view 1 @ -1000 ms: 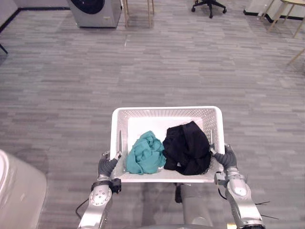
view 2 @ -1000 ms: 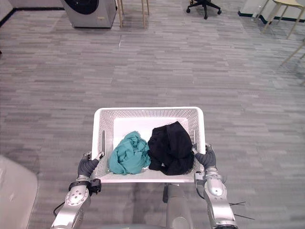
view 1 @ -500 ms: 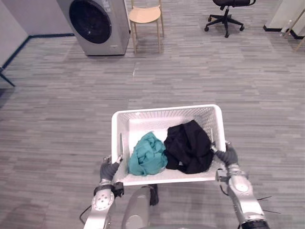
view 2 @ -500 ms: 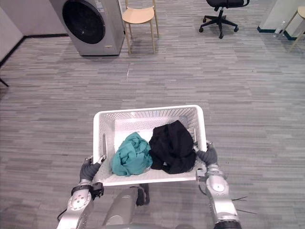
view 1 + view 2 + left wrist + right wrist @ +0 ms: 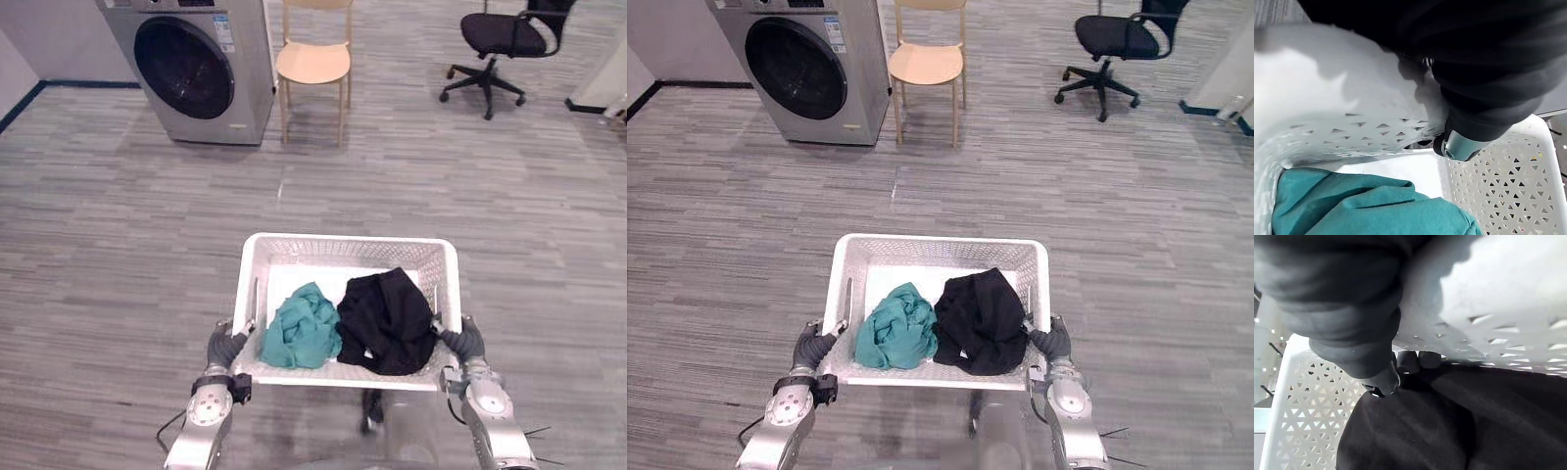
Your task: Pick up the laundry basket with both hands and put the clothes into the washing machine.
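I hold a white perforated laundry basket off the floor in front of me. My left hand is curled round its left rim, its thumb hooked over the edge. At the right rim my right hand grips the same way, fingertips through the holes. In the basket a crumpled teal garment lies on the left and a black garment on the right. The grey washing machine with a dark round door stands at the far left, door closed.
A light wooden chair stands just right of the machine. A black office chair on castors sits at the far right. Grey plank floor stretches between me and the machine.
The view has shifted as I move: the washing machine and both chairs are nearer and lower in the picture. The basket, clothes and both hands keep the same hold.
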Available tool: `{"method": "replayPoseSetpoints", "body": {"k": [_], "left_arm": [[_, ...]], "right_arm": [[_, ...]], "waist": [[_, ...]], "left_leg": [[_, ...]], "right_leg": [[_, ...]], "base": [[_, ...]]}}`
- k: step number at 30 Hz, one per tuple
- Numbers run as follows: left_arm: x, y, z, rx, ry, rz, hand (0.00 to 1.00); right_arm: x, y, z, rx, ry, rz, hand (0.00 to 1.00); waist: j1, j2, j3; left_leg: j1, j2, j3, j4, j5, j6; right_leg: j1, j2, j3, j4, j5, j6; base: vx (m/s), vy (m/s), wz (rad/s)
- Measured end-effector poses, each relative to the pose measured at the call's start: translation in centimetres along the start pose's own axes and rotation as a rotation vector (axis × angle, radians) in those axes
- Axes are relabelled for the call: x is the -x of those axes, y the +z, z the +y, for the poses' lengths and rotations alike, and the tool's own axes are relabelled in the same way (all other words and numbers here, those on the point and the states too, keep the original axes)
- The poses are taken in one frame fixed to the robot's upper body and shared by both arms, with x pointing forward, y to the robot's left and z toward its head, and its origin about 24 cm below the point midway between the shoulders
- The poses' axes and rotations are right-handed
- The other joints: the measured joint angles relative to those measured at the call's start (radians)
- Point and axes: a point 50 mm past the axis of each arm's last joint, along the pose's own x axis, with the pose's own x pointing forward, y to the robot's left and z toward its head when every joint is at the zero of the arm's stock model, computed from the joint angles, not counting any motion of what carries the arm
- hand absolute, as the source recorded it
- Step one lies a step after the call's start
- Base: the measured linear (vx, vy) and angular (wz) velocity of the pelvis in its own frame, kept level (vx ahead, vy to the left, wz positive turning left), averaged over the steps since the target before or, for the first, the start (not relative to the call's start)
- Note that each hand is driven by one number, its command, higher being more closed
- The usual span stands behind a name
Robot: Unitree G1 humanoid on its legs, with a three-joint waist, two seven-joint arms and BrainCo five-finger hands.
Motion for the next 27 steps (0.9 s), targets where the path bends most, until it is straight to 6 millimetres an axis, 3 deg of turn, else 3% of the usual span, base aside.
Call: {"method": "replayPoseSetpoints", "body": {"k": [1,2,3,4,5,6,7,8,9,10,12,13,14,15,16,17,18,21,22,23,24,25,26,27], "left_arm": [[0.0,0.0,-0.4,-0.004,-0.01,0.001,1.0],[-0.2,-0.1,-1.0,0.009,-0.013,0.007,1.0],[-0.6,0.1,-1.4,0.013,-0.019,0.006,1.0],[-1.3,0.7,-2.3,0.021,-0.033,-0.007,1.0],[-0.3,-0.5,-2.1,0.025,-0.028,0.028,1.0],[-0.1,-0.6,-1.9,0.022,-0.029,0.029,1.0],[-0.1,-0.1,-1.9,0.031,-0.028,0.0,1.0],[-0.2,0.0,-1.8,0.029,-0.026,-0.003,1.0],[-0.3,0.2,-1.4,0.019,-0.017,-0.01,1.0],[-0.3,0.1,-1.1,0.013,-0.013,-0.009,1.0],[0.2,-0.4,-0.9,0.02,-0.008,0.008,1.0],[0.3,-0.5,-0.9,0.023,-0.009,0.01,1.0],[0.5,-0.6,-1.0,0.031,-0.009,0.015,1.0],[0.6,-0.6,-1.0,0.034,-0.008,0.017,1.0],[0.9,-0.7,-1.1,0.04,-0.006,0.018,1.0],[1.0,-0.8,-1.1,0.038,-0.006,0.023,1.0],[0.9,-0.7,-0.9,0.031,0.003,0.028,1.0],[0.8,-0.5,-1.1,0.037,0.0,0.021,1.0],[0.8,-0.6,-1.0,0.032,0.0,0.024,1.0],[0.8,-0.6,-0.8,0.021,0.002,0.027,1.0],[0.7,-0.6,-0.6,0.014,0.002,0.029,1.0],[0.9,-0.9,-0.4,0.005,0.005,0.042,1.0],[1.1,-1.2,-0.2,-0.002,0.007,0.05,1.0],[1.1,-1.2,-0.1,-0.006,0.008,0.048,1.0]], "right_arm": [[0.1,0.1,-0.4,0.008,-0.01,-0.004,1.0],[-0.2,0.4,-0.8,0.024,-0.017,-0.011,1.0],[-0.5,0.7,-1.2,0.027,-0.032,-0.012,1.0],[-0.3,0.4,-1.8,0.038,-0.045,0.002,1.0],[0.2,0.1,-1.6,0.039,-0.035,0.009,1.0],[0.3,0.2,-1.6,0.037,-0.036,0.003,1.0],[0.0,1.0,-1.6,0.028,-0.04,-0.031,1.0],[-0.1,1.1,-1.6,0.026,-0.041,-0.032,1.0],[-0.2,1.2,-1.1,0.011,-0.034,-0.037,1.0],[-0.2,1.3,-0.8,0.004,-0.03,-0.04,1.0],[-0.2,1.4,-0.8,0.011,-0.021,-0.046,1.0],[-0.3,1.5,-0.8,0.015,-0.02,-0.048,1.0],[-0.4,1.6,-1.0,0.023,-0.019,-0.05,1.0],[-0.5,1.5,-1.0,0.03,-0.017,-0.049,1.0],[-0.6,1.3,-1.1,0.045,-0.013,-0.037,1.0],[-0.7,1.0,-1.1,0.048,-0.014,-0.023,1.0],[-0.7,0.3,-0.8,0.033,-0.018,0.009,1.0],[-0.7,0.3,-1.0,0.032,-0.023,0.009,1.0],[-0.7,0.3,-1.2,0.026,-0.031,0.008,1.0],[-0.6,0.0,-0.9,0.018,-0.03,0.019,1.0],[-0.6,-0.2,-0.7,0.019,-0.029,0.027,1.0],[-0.5,-0.6,-0.5,0.027,-0.024,0.044,1.0],[-0.4,-0.8,0.0,0.034,-0.006,0.052,1.0],[-0.4,-0.9,0.1,0.033,-0.003,0.051,1.0]], "waist": [[-0.002,0.023,-0.012],[0.015,0.078,-0.015],[0.02,0.085,-0.01],[-0.008,0.047,0.015],[0.001,0.056,0.003],[-0.002,0.058,0.002],[0.032,0.131,-0.005],[0.038,0.129,-0.001],[0.062,0.098,0.019],[0.068,0.079,0.032],[0.091,0.024,0.037],[0.095,0.012,0.037],[0.098,0.008,0.036],[0.1,0.011,0.034],[0.107,0.029,0.024],[0.116,0.028,0.022],[0.11,-0.009,-0.002],[0.105,-0.014,-0.007],[0.105,-0.014,-0.007],[0.104,-0.02,-0.005],[0.103,-0.025,-0.002],[0.094,-0.025,-0.001],[0.085,-0.008,-0.007],[0.084,-0.003,-0.01]], "left_leg": [[0.048,0.025,-0.023,-0.002,-0.003,-0.006],[0.052,0.066,-0.024,0.018,0.005,-0.02],[0.027,0.081,-0.037,0.103,0.063,-0.094],[0.008,0.038,-0.048,0.243,0.239,-0.099],[-0.049,0.078,-0.007,0.519,0.508,-0.167],[-0.083,0.093,0.001,0.61,0.509,-0.167],[-0.312,0.234,0.049,1.056,0.393,-0.105],[-0.341,0.243,0.052,1.097,0.368,-0.089],[-0.434,0.264,0.064,1.155,0.292,-0.035],[-0.477,0.263,0.073,1.141,0.258,-0.014],[-0.639,0.225,0.104,0.914,0.161,-0.027],[-0.677,0.193,0.103,0.763,0.155,-0.032],[-0.704,0.152,0.086,0.511,0.175,-0.064],[-0.709,0.141,0.071,0.373,0.205,-0.099],[-0.7,0.137,0.064,0.164,0.329,-0.126],[-0.685,0.134,0.087,0.172,0.399,-0.115],[-0.695,0.09,0.119,0.26,0.354,-0.002],[-0.704,0.057,0.164,0.394,0.273,0.056],[-0.649,0.04,0.17,0.39,0.224,0.063],[-0.571,0.013,0.165,0.36,0.18,0.064],[-0.525,-0.002,0.165,0.339,0.174,0.065],[-0.424,-0.023,0.157,0.281,0.174,0.065],[-0.337,-0.023,0.147,0.213,0.174,0.065],[-0.299,-0.022,0.142,0.179,0.174,0.065]], "right_leg": [[0.003,0.028,0.01,0.006,0.197,-0.086],[0.002,0.065,0.002,0.051,0.151,-0.103],[-0.018,0.05,0.01,0.154,0.083,-0.114],[-0.057,-0.028,-0.013,0.418,-0.041,-0.175],[0.059,0.024,-0.089,0.326,-0.086,-0.189],[0.099,0.039,-0.092,0.293,-0.134,-0.189],[0.213,0.145,-0.088,0.231,-0.188,-0.175],[0.229,0.153,-0.084,0.224,-0.195,-0.175],[0.318,0.164,-0.053,0.178,-0.218,-0.169],[0.373,0.163,-0.038,0.144,-0.223,-0.165],[0.524,0.138,0.019,0.012,-0.243,-0.137],[0.558,0.115,0.033,-0.015,-0.257,-0.115],[0.603,0.09,0.052,-0.046,-0.275,-0.087],[0.622,0.082,0.063,-0.063,-0.284,-0.07],[0.663,0.078,0.093,-0.099,-0.305,-0.033],[0.691,0.072,0.115,-0.11,-0.314,-0.012],[0.723,0.006,0.133,-0.11,-0.325,0.018],[0.655,-0.065,0.172,0.135,-0.324,0.078],[0.566,-0.087,0.214,0.377,-0.266,0.179],[0.482,-0.109,0.232,0.644,-0.216,0.222],[0.448,-0.125,0.217,0.752,-0.22,0.194],[0.398,-0.149,0.163,0.882,-0.259,0.119],[0.348,-0.145,0.102,0.901,-0.286,0.077],[0.317,-0.143,0.069,0.886,-0.296,0.061]], "base": [[1.11,-0.155,0.21],[0.76,-0.083,-0.06],[0.92,-0.096,0.22],[1.01,-0.267,0.33],[0.84,-0.26,0.31],[0.89,-0.321,-0.6],[0.57,-0.111,-0.56],[0.86,-0.111,-0.76],[0.57,0.009,-0.31],[0.68,0.02,-0.38],[0.7,0.093,-0.38],[0.75,0.201,-0.37],[0.62,0.205,-0.29],[0.64,0.251,-0.47],[0.52,0.23,-0.53],[0.87,0.37,-0.47],[0.76,0.317,-0.14],[0.71,0.313,-0.02],[0.63,0.295,-0.07],[0.64,0.276,-0.02],[0.62,0.215,0.1],[0.57,0.161,0.11],[0.64,0.168,0.09],[0.52,0.116,0.06]]}}
